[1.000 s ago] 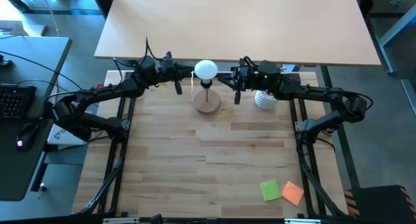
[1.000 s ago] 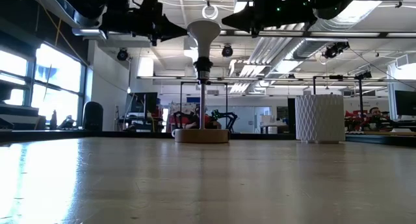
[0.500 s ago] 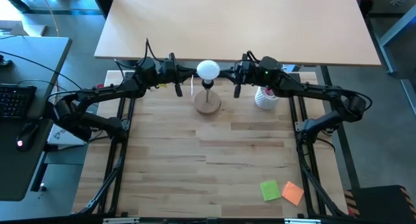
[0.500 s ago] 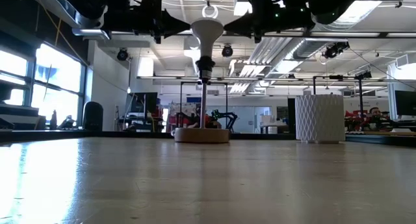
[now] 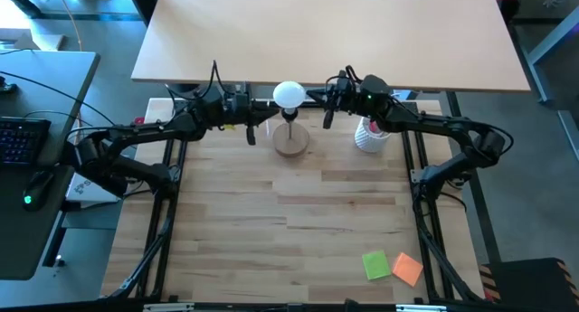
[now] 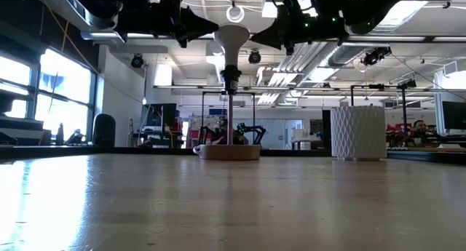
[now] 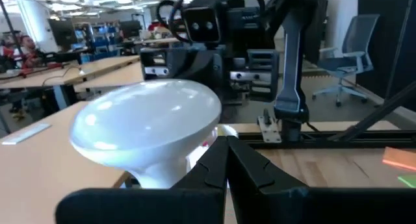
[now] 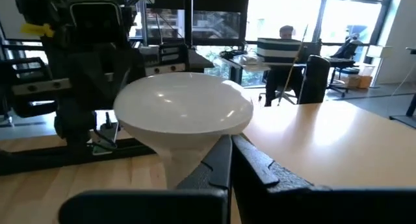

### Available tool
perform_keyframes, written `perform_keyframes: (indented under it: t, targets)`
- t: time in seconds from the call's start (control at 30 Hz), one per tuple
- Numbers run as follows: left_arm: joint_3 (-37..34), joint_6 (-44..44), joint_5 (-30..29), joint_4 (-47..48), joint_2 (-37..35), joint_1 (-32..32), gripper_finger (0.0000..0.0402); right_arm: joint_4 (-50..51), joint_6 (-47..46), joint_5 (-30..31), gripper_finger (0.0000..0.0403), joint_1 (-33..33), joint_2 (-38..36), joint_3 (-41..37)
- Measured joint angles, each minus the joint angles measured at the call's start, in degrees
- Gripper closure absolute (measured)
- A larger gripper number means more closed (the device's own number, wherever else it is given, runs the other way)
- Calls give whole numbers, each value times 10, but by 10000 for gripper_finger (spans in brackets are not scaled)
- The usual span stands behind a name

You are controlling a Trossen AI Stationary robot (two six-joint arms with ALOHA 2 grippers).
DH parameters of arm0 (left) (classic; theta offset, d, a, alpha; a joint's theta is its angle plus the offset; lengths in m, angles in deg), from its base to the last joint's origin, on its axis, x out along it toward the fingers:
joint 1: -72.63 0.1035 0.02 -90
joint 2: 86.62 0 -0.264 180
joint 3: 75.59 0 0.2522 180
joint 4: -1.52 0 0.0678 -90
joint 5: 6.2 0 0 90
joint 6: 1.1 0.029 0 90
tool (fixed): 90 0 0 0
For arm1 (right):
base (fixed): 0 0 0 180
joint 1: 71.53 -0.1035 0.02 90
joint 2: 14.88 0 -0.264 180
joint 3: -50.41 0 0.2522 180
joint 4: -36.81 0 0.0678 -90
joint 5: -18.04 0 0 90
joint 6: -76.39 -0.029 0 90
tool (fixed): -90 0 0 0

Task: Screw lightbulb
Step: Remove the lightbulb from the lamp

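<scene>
Pale wooden plank surface (image 5: 298, 212), bearing at its far edge a round wooden lamp base (image 5: 290, 143) with upright stem. Small matte white lightbulb (image 5: 289, 95) seated atop that stem (globe up). Left gripper (image 5: 268, 117) and right gripper (image 5: 312, 97) flanking it, fingers (image 7: 221, 160) fully closed, holding nothing.

Matte white lightbulb (image 5: 289, 95), round wooden lamp base (image 5: 290, 144), pale planked wood table (image 5: 289, 231).

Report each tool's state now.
Left tool: shut, empty, beside the bulb.
Right tool: shut, empty, beside the bulb.
</scene>
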Motion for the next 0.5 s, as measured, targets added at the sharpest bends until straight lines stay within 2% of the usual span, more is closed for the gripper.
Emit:
perform_keyframes:
  t: [0.07,0.2,0.27,0.33,0.5]
  targets:
    - [0,0,-6,2,0,-6,402,0,3,6,403,-1,0,0]
    - [0,1,-8,24,-4,-8,401,2,13,69,403,-1,-4,0]
    - [0,6,-13,49,-7,-4,401,1,15,80,403,0,-11,0]
    - [0,18,-26,71,-10,3,402,5,26,70,403,0,-17,0]
    - [0,21,-79,71,-12,29,402,16,36,1,403,-9,-31,-1]
